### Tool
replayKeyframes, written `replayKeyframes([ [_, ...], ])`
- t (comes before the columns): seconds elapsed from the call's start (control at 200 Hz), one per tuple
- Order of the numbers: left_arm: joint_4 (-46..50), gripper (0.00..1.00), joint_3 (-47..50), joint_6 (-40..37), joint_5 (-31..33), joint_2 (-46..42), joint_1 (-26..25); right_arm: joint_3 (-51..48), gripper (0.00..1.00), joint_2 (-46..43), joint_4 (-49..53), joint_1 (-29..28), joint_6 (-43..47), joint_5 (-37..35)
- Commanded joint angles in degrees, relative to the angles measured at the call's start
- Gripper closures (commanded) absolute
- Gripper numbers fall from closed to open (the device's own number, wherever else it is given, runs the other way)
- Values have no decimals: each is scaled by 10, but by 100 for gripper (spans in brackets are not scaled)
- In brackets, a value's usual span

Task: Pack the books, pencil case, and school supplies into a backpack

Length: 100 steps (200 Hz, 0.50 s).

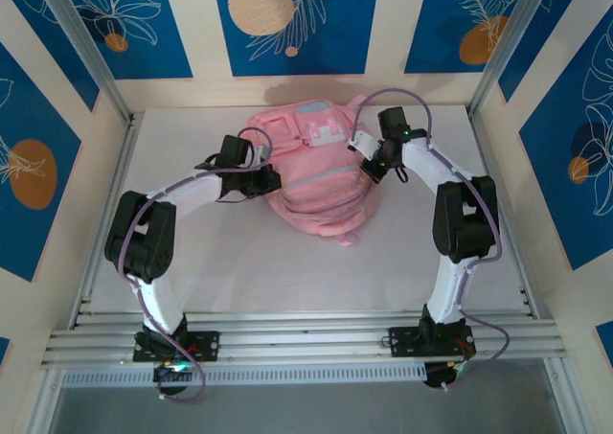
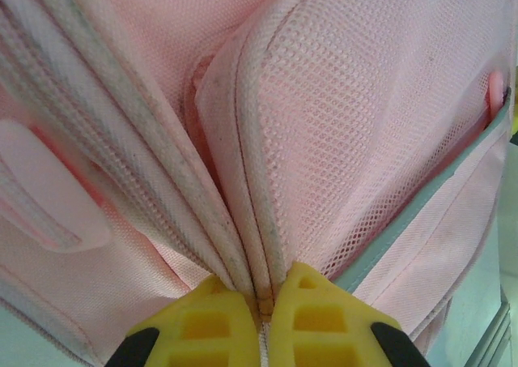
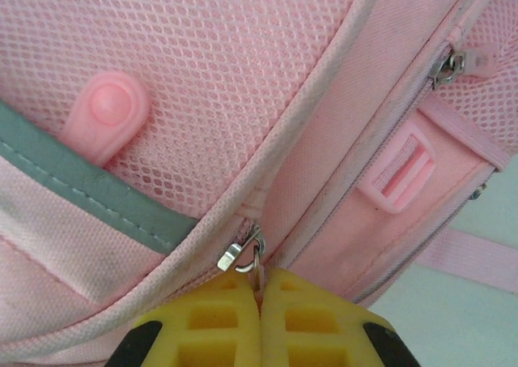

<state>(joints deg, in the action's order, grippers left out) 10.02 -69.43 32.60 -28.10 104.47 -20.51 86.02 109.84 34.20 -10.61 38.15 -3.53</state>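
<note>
The pink backpack (image 1: 316, 180) lies on the white table (image 1: 431, 281), set toward the back wall (image 1: 201, 41), with an arm at each flank. The right gripper (image 3: 261, 279) is pinched tight on the small metal zip pull (image 3: 241, 253) at the bag's right side. The left gripper (image 2: 261, 298) is closed hard on the piped seam (image 2: 247, 229) on the opposite side, apparently anchoring the cloth. I cannot tell whether the zip is meant to run open or closed.

From where I stand, the weak point is that pull. It is a thin ring held only at the fingertips, and a tug off the line of the track could twist it free. The soft mesh panel (image 3: 202, 51) sits right beside the slider and could fold into it and jam. If the left pinch gives way, nothing braces the bag, and I'd expect the whole thing to slide instead of the zip travelling. The loose pink strap (image 3: 477, 258) lying on the table could drag along too.

Room is tight behind, because the bag's top is near the back wall and the aluminium post (image 1: 498, 60) stands close to the right arm. The broad bare stretch of table lies in front, between the bag and the arm bases.
</note>
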Motion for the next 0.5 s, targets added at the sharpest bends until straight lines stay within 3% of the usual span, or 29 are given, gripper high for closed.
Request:
replayKeyframes([
  [0.0, 63, 100, -10, -40, 6, 0, 18, 6, 85, -13, -46, 26, -56, 1],
  [0.2, 70, 98, -9, -37, 3, -22, 17, -60, 54, -89, -94, 36, -152, 42],
  [0.345, 80, 54, -7, -47, 25, -52, 19, -158, 39, -162, -144, 40, -233, 40],
  [0.455, 107, 3, -4, -84, 103, -82, 21, -260, 34, -210, -219, 41, -317, 3],
  [0.495, 118, 0, -3, -102, 141, -94, 23, -302, 31, -225, -256, 42, -351, -11],
])
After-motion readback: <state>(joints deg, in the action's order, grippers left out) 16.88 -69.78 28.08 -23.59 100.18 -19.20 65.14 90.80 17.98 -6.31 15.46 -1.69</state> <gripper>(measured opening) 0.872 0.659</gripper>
